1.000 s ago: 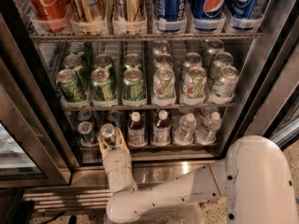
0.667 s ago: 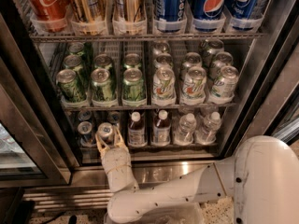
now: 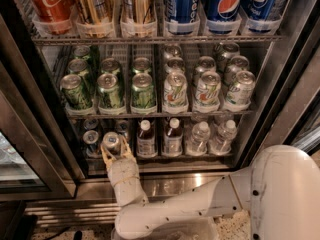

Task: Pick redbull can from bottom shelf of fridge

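the tool [image 3: 116, 149], down at the redbull can [image 3: 111, 141] on the bottom shelf [image 3: 165, 158], is showing pale tan against a glossy white arm [image 3: 200, 199]. the redbull can is showing a silver top. the fridge [image 3: 37, 149] is gleaming steel grey with a dark frame. higher up, green cans [image 3: 110, 91] are sitting beside white cans with green and red markings [image 3: 207, 91]. above them, a red cola can [image 3: 49, 4], gold cans [image 3: 92, 4] and blue pepsi cans [image 3: 225, 4] are shining.
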You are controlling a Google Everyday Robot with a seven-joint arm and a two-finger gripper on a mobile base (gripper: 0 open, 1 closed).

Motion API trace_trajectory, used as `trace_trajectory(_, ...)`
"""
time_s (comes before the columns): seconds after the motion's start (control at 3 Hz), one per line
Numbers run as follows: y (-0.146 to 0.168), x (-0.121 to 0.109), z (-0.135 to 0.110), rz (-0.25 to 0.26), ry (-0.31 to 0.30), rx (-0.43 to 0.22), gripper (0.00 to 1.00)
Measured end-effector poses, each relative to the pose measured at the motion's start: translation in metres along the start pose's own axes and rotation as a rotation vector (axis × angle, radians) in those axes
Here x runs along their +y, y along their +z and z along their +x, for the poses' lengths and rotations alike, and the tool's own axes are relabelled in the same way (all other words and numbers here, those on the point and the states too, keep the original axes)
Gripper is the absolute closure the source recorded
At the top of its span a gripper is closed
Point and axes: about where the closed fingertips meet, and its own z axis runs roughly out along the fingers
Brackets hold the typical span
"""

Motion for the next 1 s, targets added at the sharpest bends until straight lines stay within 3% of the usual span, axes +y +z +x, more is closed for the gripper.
trace_trajectory(0.33,-0.016,0.016,-0.009,-0.074,0.002,0.015,1.0)
trace_trajectory(0.67,-0.049,0.015,-0.016,-0.118,-0.009,0.037,1.0)
trace_trajectory(1.0,-0.085,0.004,-0.019,-0.196,-0.001,0.068,1.0)
